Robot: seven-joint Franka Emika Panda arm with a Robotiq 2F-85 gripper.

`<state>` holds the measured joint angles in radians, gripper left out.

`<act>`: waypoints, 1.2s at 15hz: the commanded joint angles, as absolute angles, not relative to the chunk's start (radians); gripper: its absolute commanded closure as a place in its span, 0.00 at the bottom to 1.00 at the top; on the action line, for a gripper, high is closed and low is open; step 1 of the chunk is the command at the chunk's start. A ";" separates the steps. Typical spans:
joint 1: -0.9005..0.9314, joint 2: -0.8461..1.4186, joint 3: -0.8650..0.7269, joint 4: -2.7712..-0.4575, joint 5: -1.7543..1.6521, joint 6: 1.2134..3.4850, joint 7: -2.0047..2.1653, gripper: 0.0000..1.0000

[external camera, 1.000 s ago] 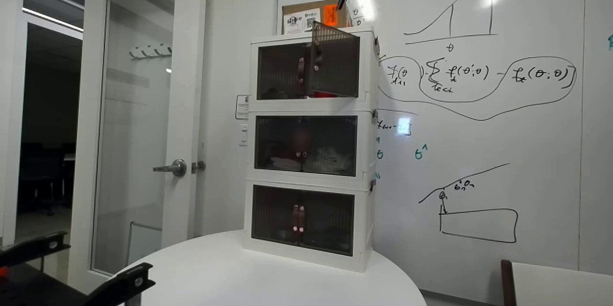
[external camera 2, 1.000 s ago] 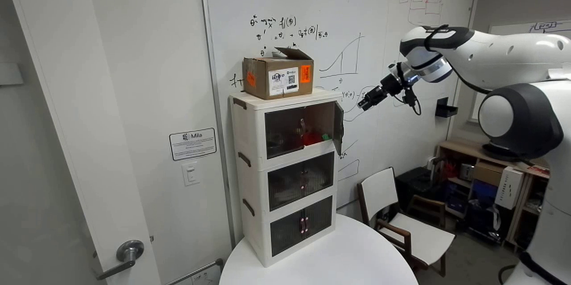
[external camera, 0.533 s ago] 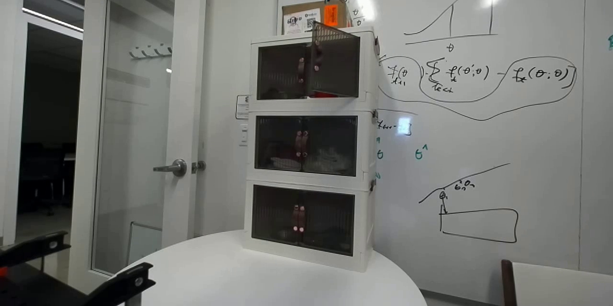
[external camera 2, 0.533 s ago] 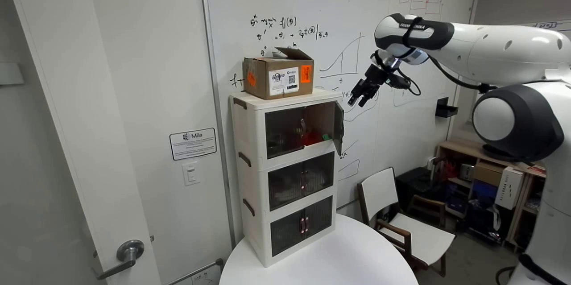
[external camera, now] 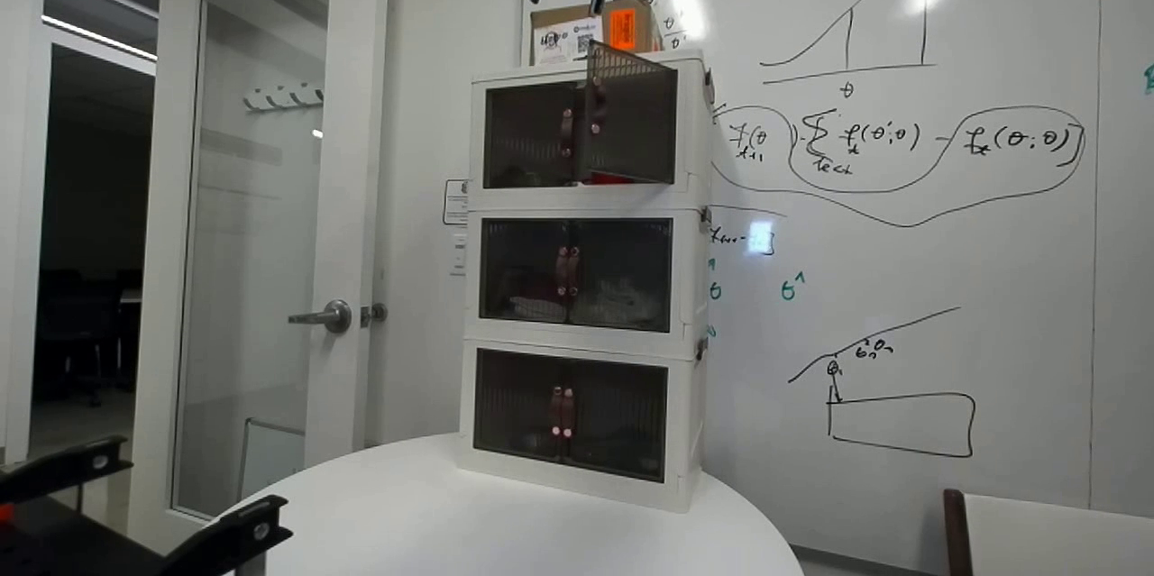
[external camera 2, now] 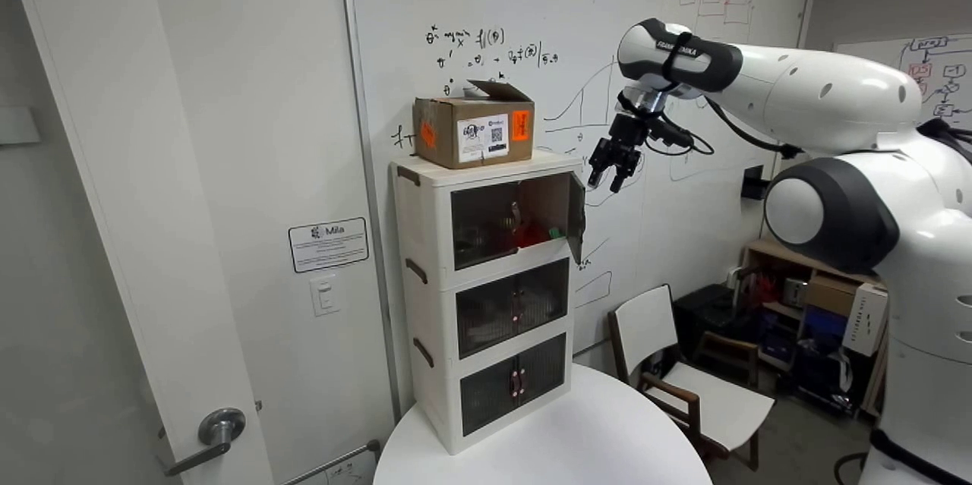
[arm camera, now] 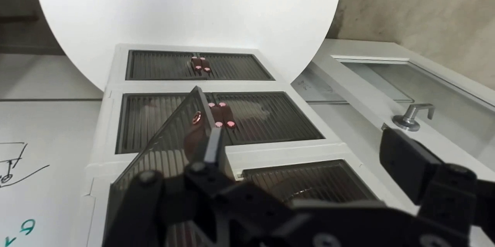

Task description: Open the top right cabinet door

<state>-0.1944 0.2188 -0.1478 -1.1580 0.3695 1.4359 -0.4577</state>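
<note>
The top right cabinet door (external camera: 638,130) is a dark see-through panel on the uppermost tier of the white cabinet (external camera: 586,199). It stands ajar, swung outward from its right-hand hinge, in both exterior views (external camera 2: 577,221). In the wrist view the door (arm camera: 164,144) juts out at the left, its brown handle partly hidden by a finger. My gripper (external camera: 566,4) is open and empty, above and in front of the cabinet top. In an exterior view it (external camera 2: 605,186) points down beside the door, apart from it. Its fingers spread wide in the wrist view (arm camera: 305,148).
A cardboard box (external camera 2: 486,128) sits on the cabinet top. The cabinet stands on a round white table (external camera 2: 547,455) against a whiteboard (external camera: 902,288). Red and green things (external camera 2: 535,234) lie inside the top tier. A chair (external camera 2: 714,401) stands beside the table. A glass door (external camera: 261,242) stands at one side.
My gripper has moved left in both exterior views and turned to point more steeply down, with the arm reaching closer to the cabinet. The cabinet door has not moved.
</note>
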 commanded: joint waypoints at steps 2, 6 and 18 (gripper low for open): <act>-0.184 0.339 -0.139 -0.995 0.363 1.413 -0.329 0.00; -0.164 0.398 -0.144 -0.925 0.331 1.449 -0.247 0.00; -0.153 0.505 -0.173 -0.776 0.171 1.466 -0.034 0.00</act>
<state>-0.1535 0.4574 -0.1588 -0.8525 0.1907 1.4792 -0.0855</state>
